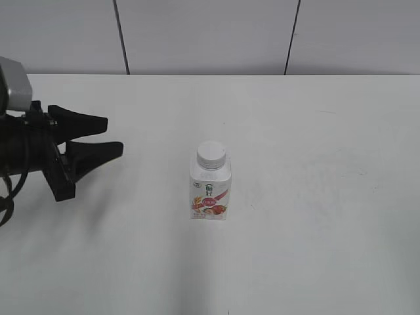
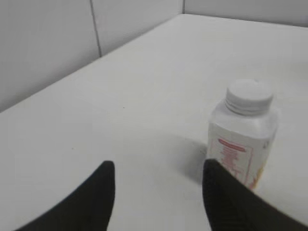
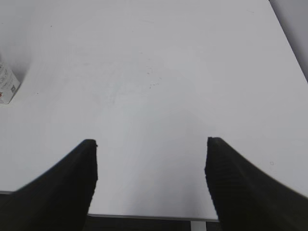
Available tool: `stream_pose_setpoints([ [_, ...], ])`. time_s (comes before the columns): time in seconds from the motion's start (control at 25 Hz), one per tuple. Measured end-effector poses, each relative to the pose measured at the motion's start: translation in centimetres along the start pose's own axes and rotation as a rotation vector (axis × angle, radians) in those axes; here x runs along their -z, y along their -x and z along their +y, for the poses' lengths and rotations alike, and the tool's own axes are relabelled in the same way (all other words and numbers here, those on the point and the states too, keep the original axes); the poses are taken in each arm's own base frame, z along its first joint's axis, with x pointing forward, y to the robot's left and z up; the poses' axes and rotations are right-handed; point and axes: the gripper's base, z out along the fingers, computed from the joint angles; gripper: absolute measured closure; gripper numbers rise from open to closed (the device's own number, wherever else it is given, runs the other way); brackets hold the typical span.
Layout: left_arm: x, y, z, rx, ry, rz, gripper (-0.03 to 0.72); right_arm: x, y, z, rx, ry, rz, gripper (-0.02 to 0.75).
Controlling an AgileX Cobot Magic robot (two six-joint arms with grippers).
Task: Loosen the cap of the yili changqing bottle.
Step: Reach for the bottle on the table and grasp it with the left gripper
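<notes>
Centrally in the exterior view, the yili changqing bottle (image 1: pixel 210 189) stood upright on the white table (image 1: pixel 315 197), its cap (image 1: pixel 211 153) screwed on and untouched. My left gripper (image 1: pixel 102 138) hung at the left edge of the frame, jaws spread wide and holding nothing, aimed at the bottle, probably to steady its body. My right gripper (image 3: pixel 150 163) (absent from that view) also gaped wide over bare table, the bottle at its frame's left edge.
</notes>
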Motion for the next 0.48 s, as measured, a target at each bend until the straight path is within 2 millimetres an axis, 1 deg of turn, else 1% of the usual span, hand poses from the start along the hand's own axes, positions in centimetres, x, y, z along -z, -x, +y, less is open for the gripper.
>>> stream_pose_setpoints([
  [0.08, -0.7, -0.7, 0.3, -0.019, -0.071, 0.009, 0.281, 0.0, 0.0, 0.0, 0.0, 0.0, 0.0, 0.184],
  [0.16, -1.5, -1.3, 0.7, -0.019, -0.144, 0.004, 0.188, 0.0, 0.0, 0.0, 0.0, 0.0, 0.0, 0.184],
  [0.24, -2.3, -1.7, 1.2, -0.007, -0.205, -0.01, 0.076, 0.0, 0.0, 0.0, 0.0, 0.0, 0.0, 0.184],
  [0.32, -3.1, -2.2, 1.9, -0.01, -0.263, -0.012, 0.041, 0.0, 0.0, 0.0, 0.0, 0.0, 0.0, 0.184],
  [0.48, -5.1, -3.2, 2.8, -0.011, -0.378, 0.018, 0.038, 0.0, 0.0, 0.0, 0.0, 0.0, 0.0, 0.184],
])
